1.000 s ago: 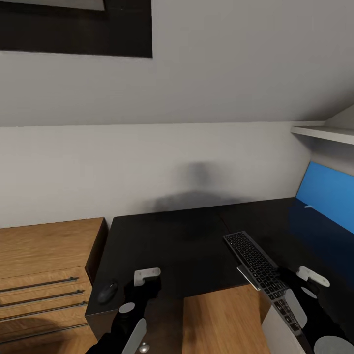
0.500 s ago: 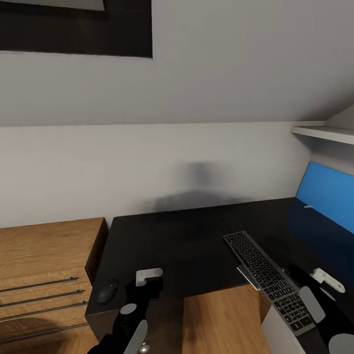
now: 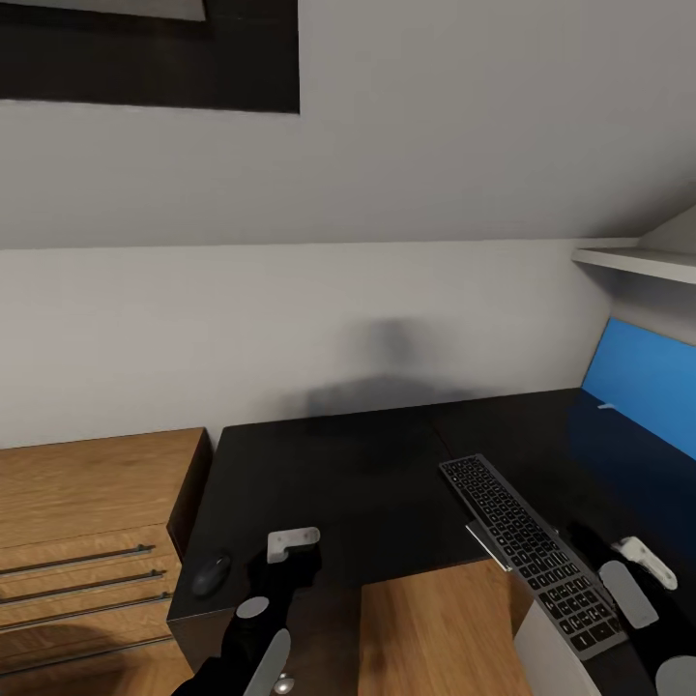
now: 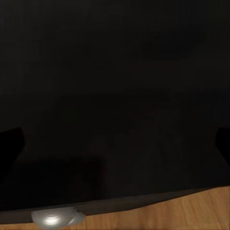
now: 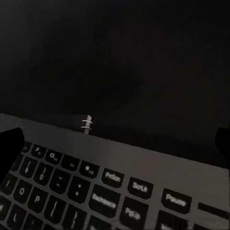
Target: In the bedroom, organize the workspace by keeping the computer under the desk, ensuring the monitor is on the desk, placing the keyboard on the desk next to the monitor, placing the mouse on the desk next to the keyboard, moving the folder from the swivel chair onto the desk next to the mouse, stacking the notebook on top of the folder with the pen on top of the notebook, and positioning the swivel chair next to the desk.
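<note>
Black and glossy, the desk [image 3: 367,483] fills the lower middle of the head view, set against a pale wall with a wooden dresser [image 3: 87,512] just beside its left end. The keyboard [image 3: 527,551] lies slanted on the desk's right part, one end jutting past the front edge over the wood floor [image 3: 435,628]. In the right wrist view its keycaps carry pale lettering; "Pause" can be read on one key, some others being too blurred to make out. The mouse [image 3: 211,574] sits on the desk's near left corner, well apart from the keyboard. The left gripper [image 3: 290,543] hovers over the desk's front edge just right of the mouse, touching nothing; its dark fingertips stand at opposite edges of the left wrist view, spread wide over bare desk. The right gripper [image 3: 646,561] hangs to the right of the keyboard's near end, its fingers likewise parted wide and holding nothing. A blue wall panel [image 3: 643,382] rises behind the desk's right side, under a white shelf [image 3: 633,261].
</note>
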Motion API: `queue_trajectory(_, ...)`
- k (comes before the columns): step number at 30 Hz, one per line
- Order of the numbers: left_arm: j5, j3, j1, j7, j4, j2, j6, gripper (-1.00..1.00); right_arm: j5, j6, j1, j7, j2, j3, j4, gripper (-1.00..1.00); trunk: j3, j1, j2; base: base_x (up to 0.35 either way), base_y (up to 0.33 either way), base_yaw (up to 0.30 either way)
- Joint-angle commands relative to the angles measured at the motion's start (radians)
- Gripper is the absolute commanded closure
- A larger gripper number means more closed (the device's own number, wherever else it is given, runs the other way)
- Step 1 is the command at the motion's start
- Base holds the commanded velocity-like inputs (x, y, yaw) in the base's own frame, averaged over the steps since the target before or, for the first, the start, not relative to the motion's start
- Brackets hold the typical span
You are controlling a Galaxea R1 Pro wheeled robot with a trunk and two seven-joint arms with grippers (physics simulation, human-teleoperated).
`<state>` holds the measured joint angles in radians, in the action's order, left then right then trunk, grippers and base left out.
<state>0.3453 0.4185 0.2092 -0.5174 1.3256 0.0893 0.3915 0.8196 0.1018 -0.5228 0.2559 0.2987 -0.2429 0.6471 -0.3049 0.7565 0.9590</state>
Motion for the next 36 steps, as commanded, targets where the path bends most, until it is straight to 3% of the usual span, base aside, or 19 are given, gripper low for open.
queue_trajectory(1,0.008,0.002,0.001,-0.010,0.002,0.000,0.002,-1.00,0.056,0.045,0.000,0.005,0.005,0.000,0.004,-1.00,-0.001,0.000,0.001,0.000,0.000,0.000)
queue_trajectory(9,0.010,0.001,0.001,-0.011,0.005,0.003,0.001,-1.00,0.096,0.073,0.000,0.001,0.008,0.000,0.034,-1.00,-0.001,0.000,0.001,0.000,0.000,0.000)
queue_trajectory(15,0.010,0.002,0.001,-0.013,0.005,0.008,0.001,-1.00,0.099,0.073,0.000,-0.016,0.008,0.000,0.041,-1.00,-0.014,0.015,0.029,0.000,0.000,0.000)
queue_trajectory(28,0.008,0.003,0.001,-0.007,-0.014,0.007,0.001,-1.00,0.097,0.068,0.000,-0.024,0.008,0.000,0.042,-1.00,-0.014,0.015,0.029,0.097,-0.022,0.000)
queue_trajectory(36,0.007,0.047,0.001,-0.010,-0.017,0.006,0.002,-1.00,0.096,0.067,0.000,-0.027,0.008,0.000,0.037,-1.00,-0.014,0.015,0.029,0.154,-0.074,0.000)
